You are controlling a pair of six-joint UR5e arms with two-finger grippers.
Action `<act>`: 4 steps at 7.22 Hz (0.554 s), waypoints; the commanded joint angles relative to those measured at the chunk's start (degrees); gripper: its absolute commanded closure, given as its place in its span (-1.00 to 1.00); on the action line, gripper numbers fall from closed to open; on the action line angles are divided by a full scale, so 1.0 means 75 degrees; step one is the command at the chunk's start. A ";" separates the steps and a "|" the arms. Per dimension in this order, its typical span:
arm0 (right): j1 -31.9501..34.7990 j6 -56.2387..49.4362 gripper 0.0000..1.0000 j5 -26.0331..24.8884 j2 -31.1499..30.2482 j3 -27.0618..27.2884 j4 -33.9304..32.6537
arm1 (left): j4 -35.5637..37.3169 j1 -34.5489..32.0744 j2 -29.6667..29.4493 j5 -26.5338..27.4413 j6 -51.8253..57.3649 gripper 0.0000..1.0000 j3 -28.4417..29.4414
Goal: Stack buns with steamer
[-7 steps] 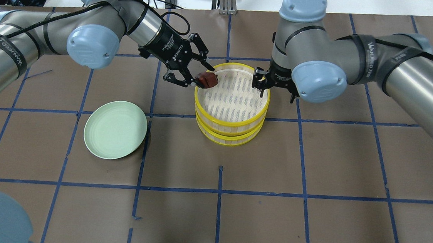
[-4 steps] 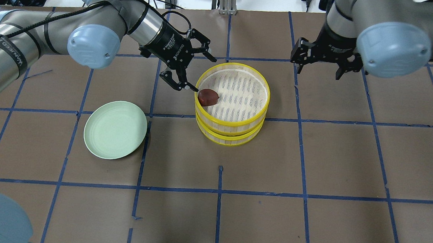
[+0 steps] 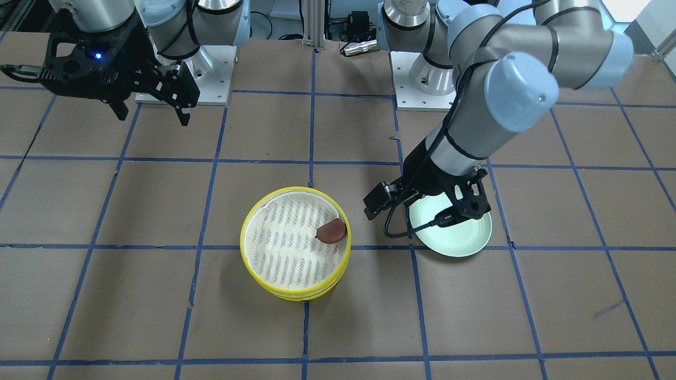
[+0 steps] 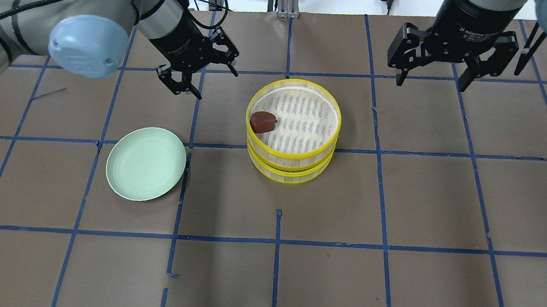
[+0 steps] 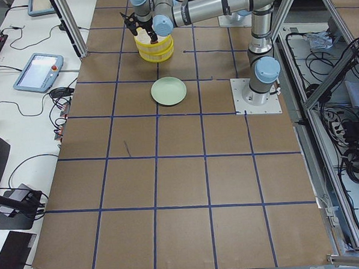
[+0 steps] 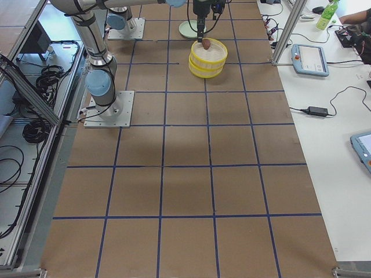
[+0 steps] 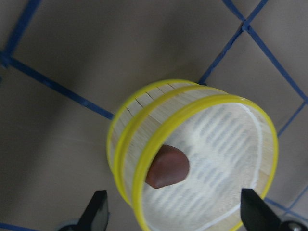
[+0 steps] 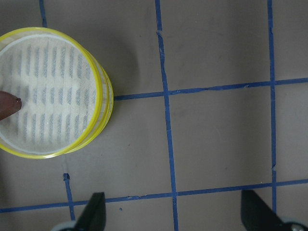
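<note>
Bun in the steamer, both pairs of jaws spread and empty

Brown bun [image 4: 263,122] lies inside the top tier of the steamer [image 4: 297,165], on the pale slotted liner, right against the inner rim on the side of the robot's left arm. The steamer is two round, yellow-rimmed tiers, one stacked on the other, standing on the worktop [image 4: 396,207], which is brown with a grid of blue tape.

The left gripper [image 4: 218,85] hangs above the worktop near the steamer, on its left and far side in the overhead view, and touches neither the steamer nor the bun. Its jaws are spread wide and hold nothing. In its wrist view the two fingertips [image 7: 98,211] show at the bottom corners, with the steamer and the bun between and beyond them.

The right gripper [image 4: 430,85] hangs off the other side of the steamer, well apart from it, with its jaws also spread and empty. Its wrist view looks straight down on bare worktop, with the steamer at the left edge.

A pale green plate [image 4: 146,164] sits flat on the worktop near the steamer, on the left arm's side, not touching it
</note>
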 commanded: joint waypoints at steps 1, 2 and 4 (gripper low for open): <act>0.0050 -0.0029 -0.99 0.0036 -0.0113 0.0060 0.0169 | -0.1925 0.0040 0.0685 0.1607 0.2670 -0.87 0.0897; 0.0050 -0.0041 -0.99 0.0060 -0.0148 0.0025 0.0169 | -0.2341 -0.0158 0.0745 0.1600 0.2687 -1.00 0.1436; 0.0039 -0.0041 -0.99 0.0014 -0.0125 0.0025 0.0180 | -0.2649 -0.0254 0.1025 0.1646 0.2861 -1.00 0.1350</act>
